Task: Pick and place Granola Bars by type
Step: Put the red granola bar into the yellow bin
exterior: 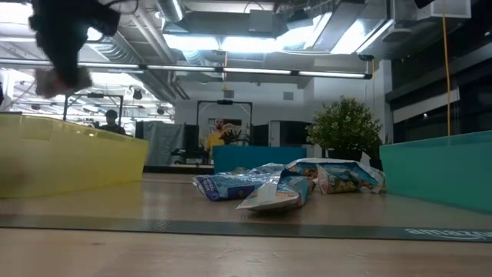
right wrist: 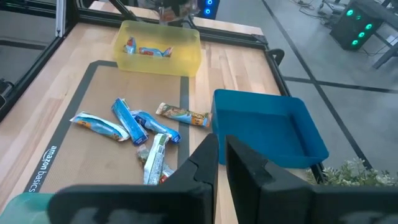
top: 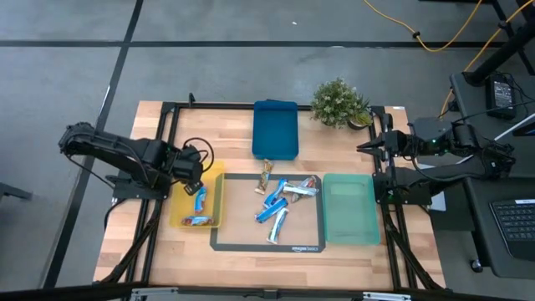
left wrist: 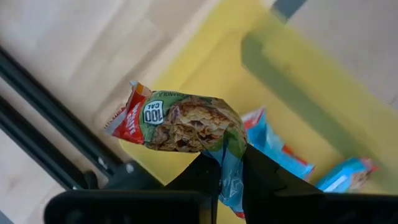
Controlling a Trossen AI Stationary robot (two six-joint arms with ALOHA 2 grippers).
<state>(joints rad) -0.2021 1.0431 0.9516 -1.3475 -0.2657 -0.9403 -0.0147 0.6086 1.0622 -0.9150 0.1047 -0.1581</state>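
Observation:
My left gripper (left wrist: 230, 160) hangs over the far end of the yellow tray (top: 214, 191), shut on a granola bar (left wrist: 183, 121) in a green, red and brown wrapper. Two blue-and-white bars (top: 201, 201) lie on the floor of that tray. Several more bars (top: 282, 201) lie flat on the dark mat (top: 219, 238) at the table's middle, blue-and-white ones mixed with silvery ones. My right gripper (right wrist: 221, 152) stands shut and bare at the right side (top: 369, 147), high above the table. My left gripper pinches the bar's pale-blue wrapper end (left wrist: 229, 168) between its two fingers. The fingers point steeply down from above. The rest of the bar, with its red crimped end (left wrist: 127, 118), sticks out past the fingertips, clear above the yellow tray.
A blue tray (top: 275, 130) stands at the far middle and a green tray (top: 349, 209) at the right of the mat. A potted plant (top: 338, 102) sits at the far right. One bar (top: 267, 176) lies across the mat's far border.

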